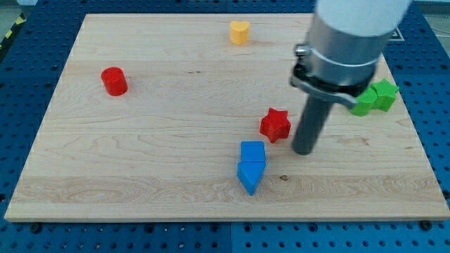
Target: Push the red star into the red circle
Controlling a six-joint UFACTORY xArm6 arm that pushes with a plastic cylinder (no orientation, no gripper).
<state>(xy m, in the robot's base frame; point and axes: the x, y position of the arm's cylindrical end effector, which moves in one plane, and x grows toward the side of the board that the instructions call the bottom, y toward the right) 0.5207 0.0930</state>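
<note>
The red star [275,124] lies on the wooden board [176,176], right of centre. The red circle [113,81], a short red cylinder, stands at the view's upper left, far from the star. My tip [304,150] rests on the board just right of the star and slightly below it, with a narrow gap between them. The rod rises from there into the silver arm body at the view's top right.
Two blue blocks [252,166] touch each other just below and left of the star. A yellow heart-like block [240,31] sits near the top edge. Two green blocks [375,97] lie at the right, partly hidden behind the arm.
</note>
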